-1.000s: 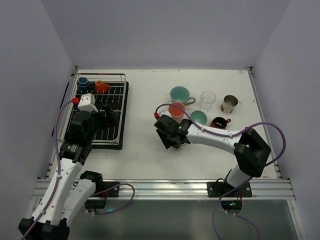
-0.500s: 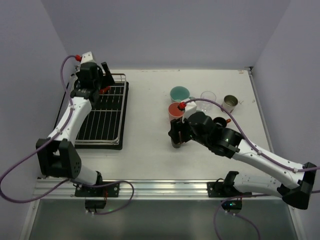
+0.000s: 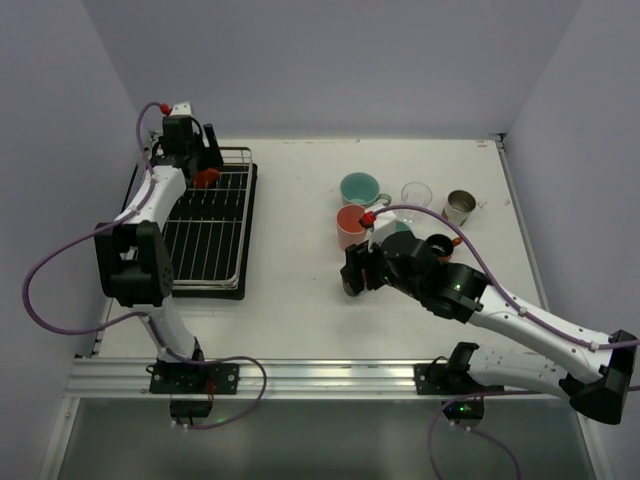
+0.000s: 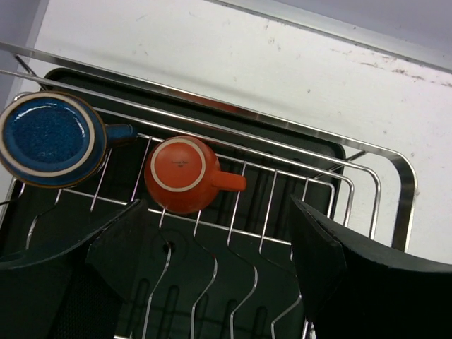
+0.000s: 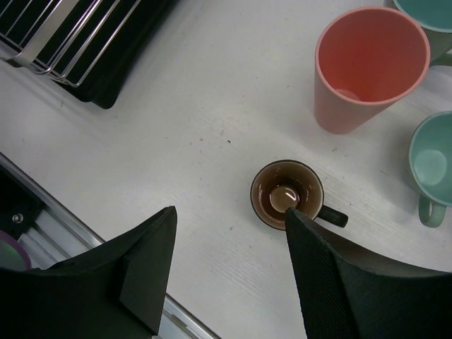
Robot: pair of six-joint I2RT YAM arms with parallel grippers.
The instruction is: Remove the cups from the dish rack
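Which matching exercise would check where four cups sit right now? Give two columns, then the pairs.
1 orange cup
2 blue cup
3 brown cup
4 salmon tumbler

A on the table, below the right gripper
B dish rack, far left corner
C dish rack, right of another cup
D on the table, tallest, beside a teal mug

Pairs: 1-C; 2-B; 3-A; 4-D

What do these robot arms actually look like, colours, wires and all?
The left arm and right arm are white segments with chunky black joints. A lilac cable loops outside each, ending at a red plug by the wrist. The left gripper and right gripper have two broad black textured fingers.
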